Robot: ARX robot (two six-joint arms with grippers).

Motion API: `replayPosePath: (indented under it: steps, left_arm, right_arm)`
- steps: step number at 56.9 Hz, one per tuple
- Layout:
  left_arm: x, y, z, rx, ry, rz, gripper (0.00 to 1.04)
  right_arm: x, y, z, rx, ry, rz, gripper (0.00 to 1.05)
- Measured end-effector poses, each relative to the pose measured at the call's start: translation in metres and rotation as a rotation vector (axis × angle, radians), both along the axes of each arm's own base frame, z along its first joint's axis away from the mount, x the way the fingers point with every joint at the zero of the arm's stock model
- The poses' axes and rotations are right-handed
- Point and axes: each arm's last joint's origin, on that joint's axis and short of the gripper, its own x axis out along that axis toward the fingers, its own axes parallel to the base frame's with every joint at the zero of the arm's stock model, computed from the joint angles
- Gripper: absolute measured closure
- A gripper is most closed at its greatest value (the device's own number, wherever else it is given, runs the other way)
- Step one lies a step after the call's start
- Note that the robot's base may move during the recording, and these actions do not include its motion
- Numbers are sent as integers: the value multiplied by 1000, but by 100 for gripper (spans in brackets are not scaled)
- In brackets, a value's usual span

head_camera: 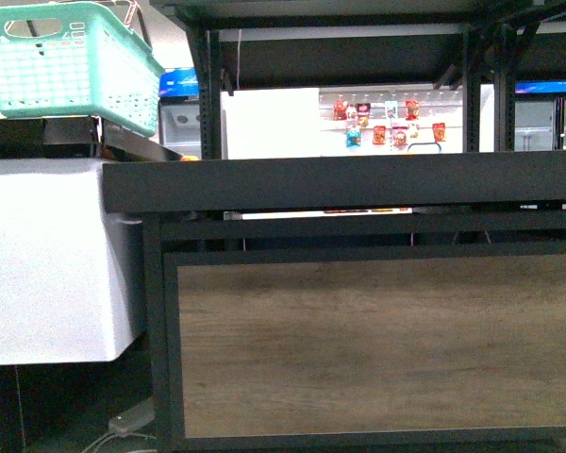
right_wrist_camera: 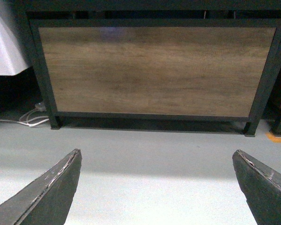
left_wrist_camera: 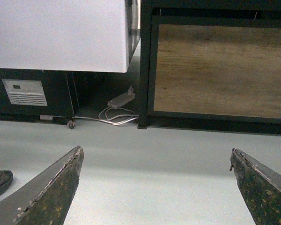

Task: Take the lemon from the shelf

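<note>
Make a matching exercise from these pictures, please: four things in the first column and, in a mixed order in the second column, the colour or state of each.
Column one:
1. basket
2. shelf panel
3. cables
4. left gripper

Column two:
a. wood-grain brown
b. open, holding nothing
c. teal
d. white, in loops

Pairs: 1-c, 2-a, 3-d, 4-b
</note>
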Motion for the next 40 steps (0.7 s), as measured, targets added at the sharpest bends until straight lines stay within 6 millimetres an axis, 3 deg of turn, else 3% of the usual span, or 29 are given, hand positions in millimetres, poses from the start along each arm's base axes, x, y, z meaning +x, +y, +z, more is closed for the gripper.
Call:
replayPosePath:
  steps: [40]
  left_arm:
    - [0, 0, 0, 0, 0, 0, 8]
  right_arm:
    - [0, 0, 0, 0, 0, 0, 7]
